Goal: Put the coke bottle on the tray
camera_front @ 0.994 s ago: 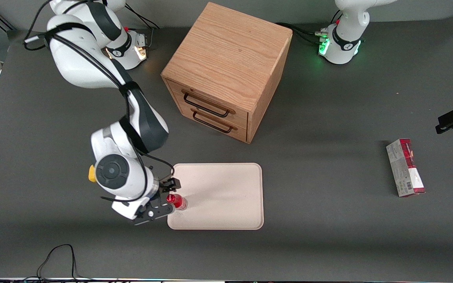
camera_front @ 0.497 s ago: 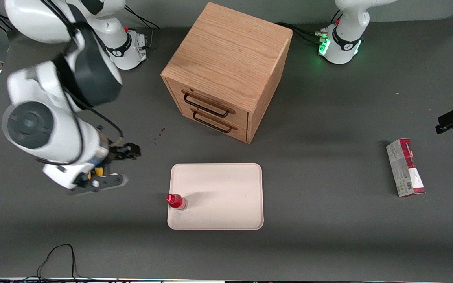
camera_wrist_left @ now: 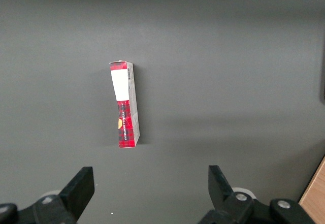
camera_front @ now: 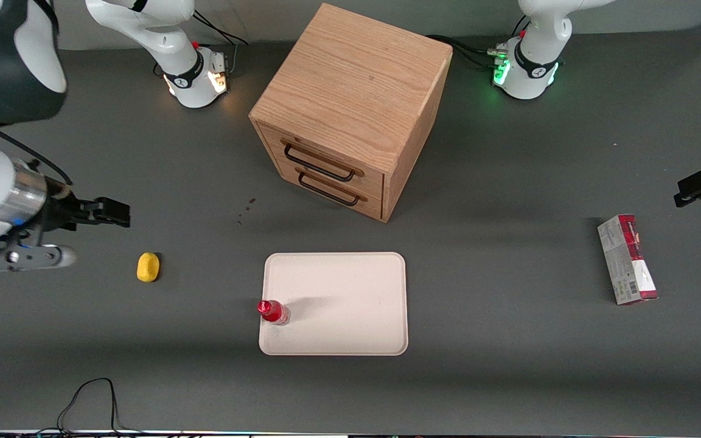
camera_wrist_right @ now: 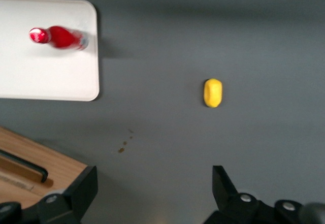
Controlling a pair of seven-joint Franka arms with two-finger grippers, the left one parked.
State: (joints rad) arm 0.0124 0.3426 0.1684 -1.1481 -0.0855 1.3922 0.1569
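- Gripper (camera_front: pixel 92 234) first: it hangs above the table at the working arm's end, well clear of everything, fingers (camera_wrist_right: pixel 78 188) spread wide with nothing between them.
- Table (camera_front: pixel 509 340), dark grey, carries the whole scene.
- Wooden drawer cabinet (camera_front: pixel 350 109) sits near the table's edge farthest from the front camera, both drawers shut, handles facing the tray.
- Tray (camera_front: pixel 350 292), pale and flat, lies in front of the cabinet, closer to the table's near edge, with most of its floor bare.
- Red-and-grey carton (camera_front: pixel 627 258) lies flat toward the parked arm's end of the table, well apart from the tray.
- Coke bottle (camera_front: pixel 272 311) stands upright on the tray, tucked close to the tray's edge on the working arm's side and near its camera-side corner; the right wrist view shows it (camera_wrist_right: pixel 58 37) inside the rim, red cap up.
- Yellow lump (camera_front: pixel 148 267) rests on the table between the gripper and the tray, touching neither.
- Progress call: the bottle is on the tray and nothing grips it, so the placing looks done. Only clearing the arm away seems left, though the bottle does sit near the rim.
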